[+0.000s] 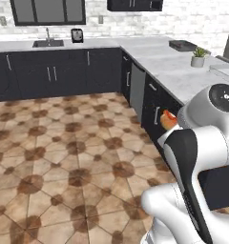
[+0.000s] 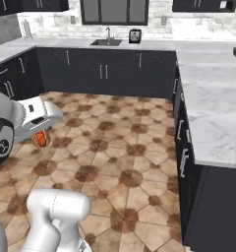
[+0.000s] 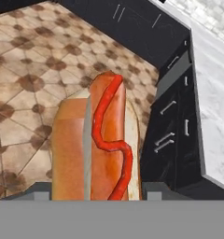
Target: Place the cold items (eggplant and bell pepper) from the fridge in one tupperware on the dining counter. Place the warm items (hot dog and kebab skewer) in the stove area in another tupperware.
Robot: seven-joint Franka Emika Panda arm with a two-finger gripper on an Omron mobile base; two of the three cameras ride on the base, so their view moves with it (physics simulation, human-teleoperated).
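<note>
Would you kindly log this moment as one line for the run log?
gripper: shut on hot dog | position: carried over tiled floor | nearby: marble counter | tupperware: not yet reached

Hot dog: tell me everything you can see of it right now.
The hot dog is a tan-orange bun with a reddish sausage in its split and a wavy red line of sauce along the top. It looks smooth and whole. It sits lengthwise in the gripper, whose dark tips stand at either side of its near end, carried in the air above the tiled floor. In the left base view an orange end shows beside the arm.
</note>
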